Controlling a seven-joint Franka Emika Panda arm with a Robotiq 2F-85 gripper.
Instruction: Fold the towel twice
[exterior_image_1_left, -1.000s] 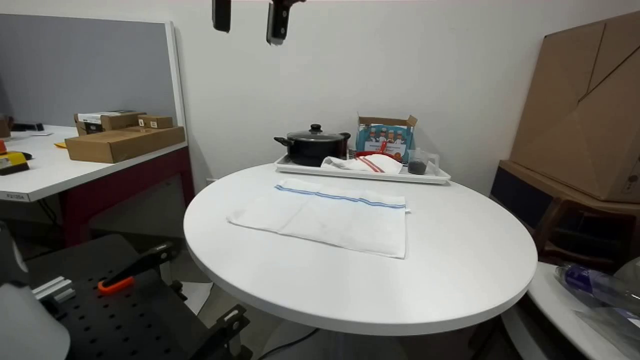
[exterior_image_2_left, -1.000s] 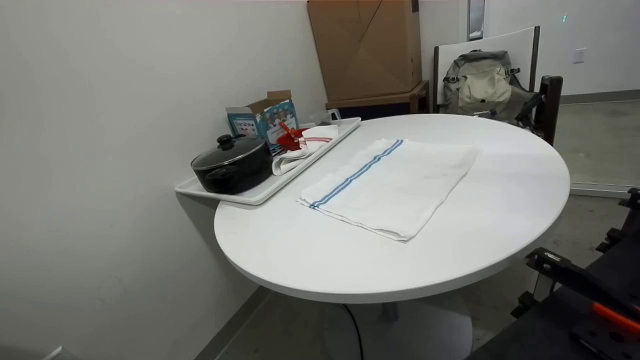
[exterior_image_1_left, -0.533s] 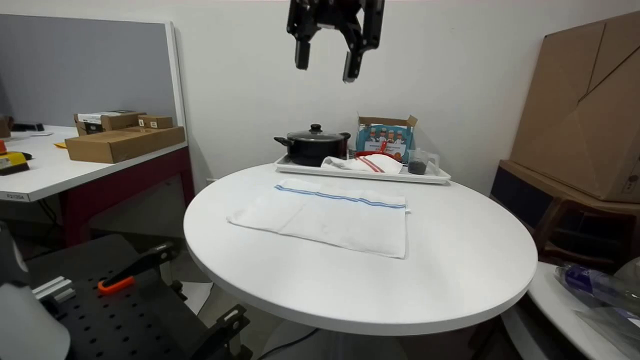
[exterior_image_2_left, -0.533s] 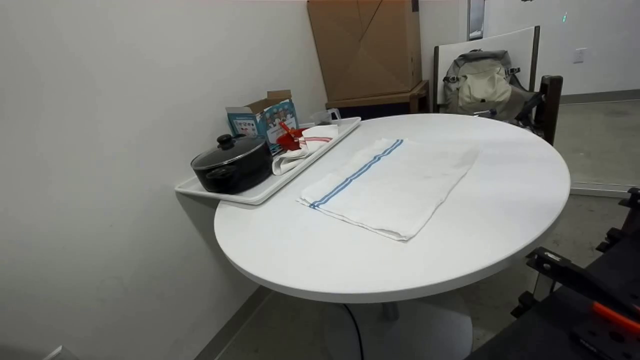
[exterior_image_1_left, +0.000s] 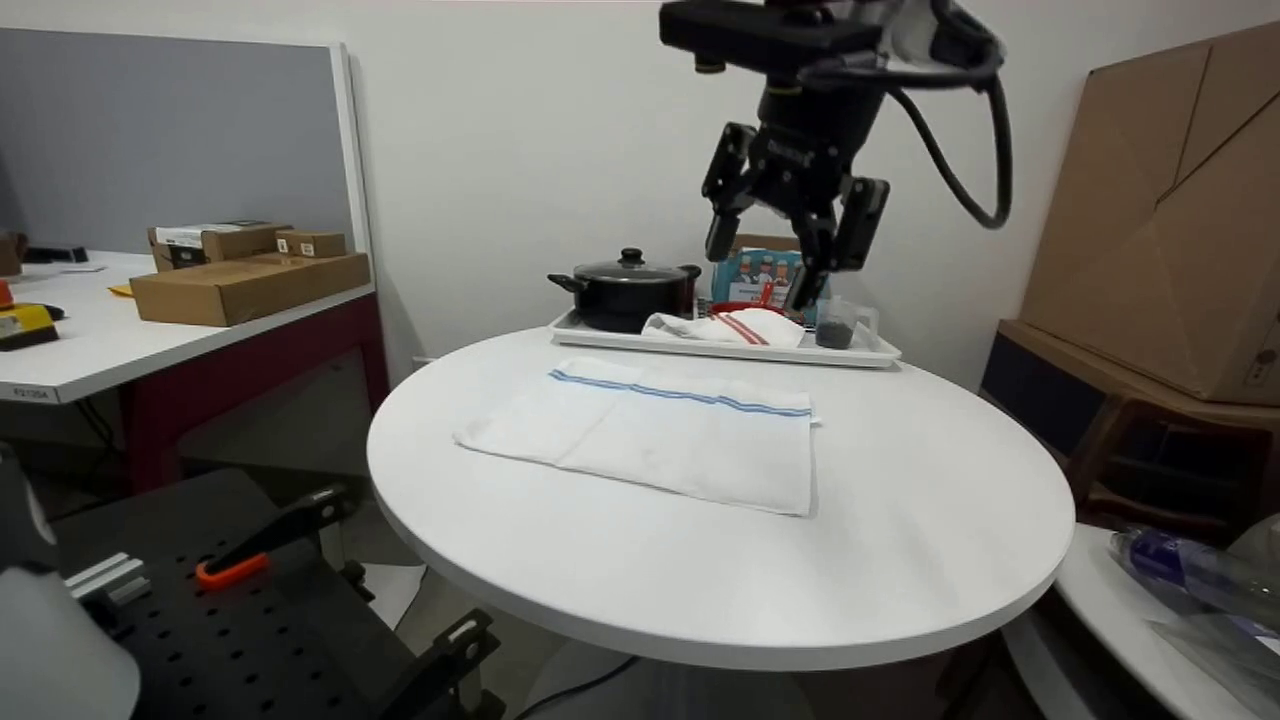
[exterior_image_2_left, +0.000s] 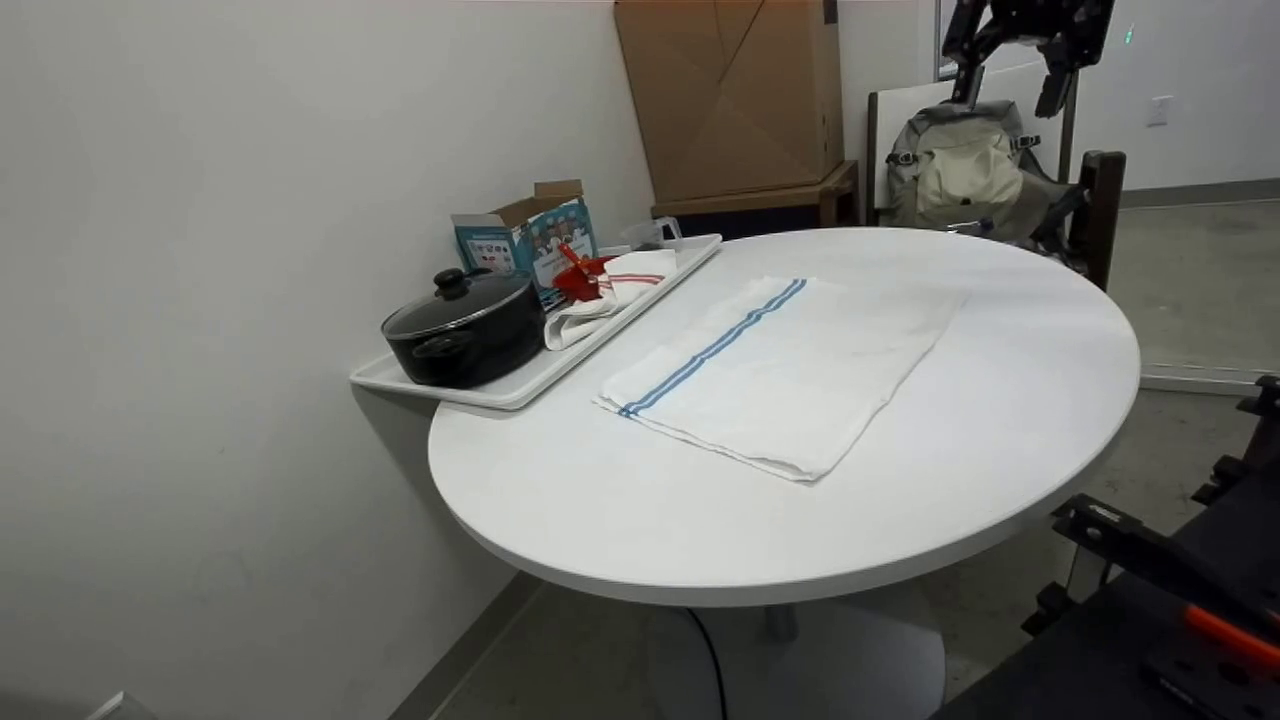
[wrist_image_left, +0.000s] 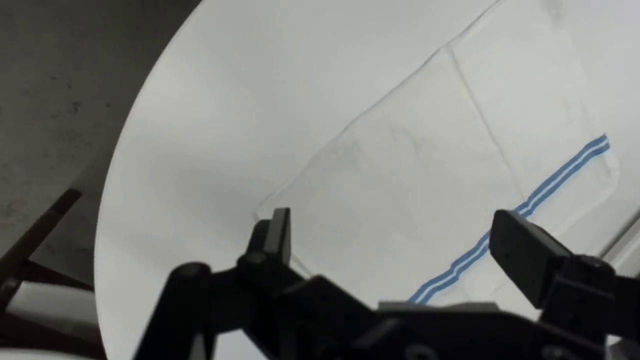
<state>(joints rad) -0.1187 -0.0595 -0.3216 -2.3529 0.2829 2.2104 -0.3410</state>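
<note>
A white towel with a blue double stripe lies flat on the round white table. It shows in both exterior views (exterior_image_1_left: 660, 440) (exterior_image_2_left: 790, 370), and layered edges show at its corner in an exterior view. In the wrist view the towel (wrist_image_left: 390, 185) has a crease across it and its stripe runs diagonally. My gripper (exterior_image_1_left: 760, 275) is open and empty, high above the table. It also shows at the top right of an exterior view (exterior_image_2_left: 1005, 105). In the wrist view the gripper's fingers (wrist_image_left: 392, 217) are wide apart over the towel, hiding part of its edge.
A white tray (exterior_image_1_left: 880, 357) stands at the table's wall side. It holds a black lidded pot (exterior_image_1_left: 625, 305), a red-striped cloth (exterior_image_1_left: 755, 327), a blue box (exterior_image_2_left: 560, 245), a red item and a clear cup (exterior_image_1_left: 835, 325). The round table (exterior_image_1_left: 900, 540) has a curved edge.
The open gripper has moved right and down in an exterior view, bringing more of the arm into sight. It now shows in both exterior views. The towel has not moved.
</note>
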